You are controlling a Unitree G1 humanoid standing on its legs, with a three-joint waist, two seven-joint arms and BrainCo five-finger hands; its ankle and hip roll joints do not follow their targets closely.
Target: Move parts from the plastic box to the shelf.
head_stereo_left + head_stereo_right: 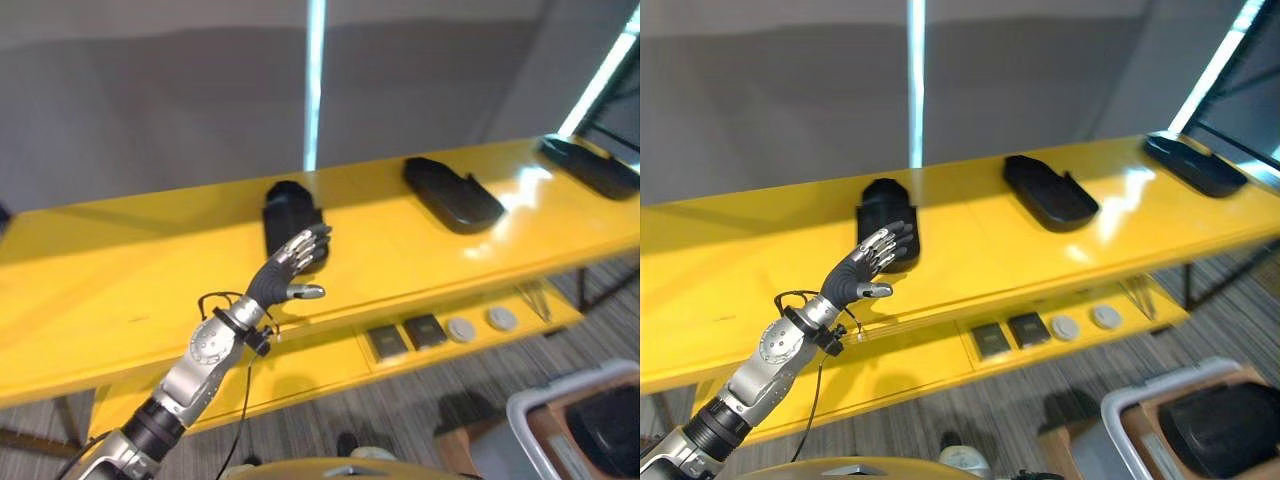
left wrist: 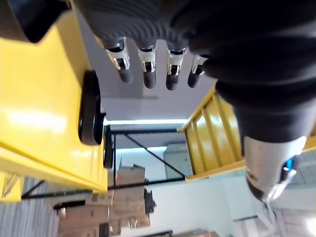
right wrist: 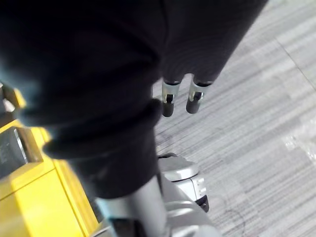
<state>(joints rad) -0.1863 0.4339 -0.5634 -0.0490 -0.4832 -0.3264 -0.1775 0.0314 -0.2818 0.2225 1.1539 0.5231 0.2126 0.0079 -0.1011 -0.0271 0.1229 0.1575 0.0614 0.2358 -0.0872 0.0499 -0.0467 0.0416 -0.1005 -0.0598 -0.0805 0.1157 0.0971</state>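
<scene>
Left eye view: the left hand [image 1: 293, 262] is in the middle of the frame, over the yellow shelf [image 1: 120, 290]. Its fingers are straight and hold nothing. A black part [image 1: 290, 213] lies on the shelf just past the fingertips, toward the top of the frame, and its long side points away from the hand. I cannot tell if the fingers touch it. Two more black parts sit on the shelf to the right, the second part [image 1: 452, 194] and the far part [image 1: 590, 167]. The plastic box [image 1: 580, 420] is in the lower right corner with a dark part [image 1: 608, 425] inside.

Right eye view: it looks the same. The box is well apart from the left hand, so I think the right arm is nearer to it.

Left wrist view: the fingers [image 2: 148, 74] hang straight, with a black part lying flat on the shelf at the left.

Right wrist view: the right hand [image 3: 180, 101] hangs over the grey floor [image 3: 256, 128], fingers loose and empty.
</scene>
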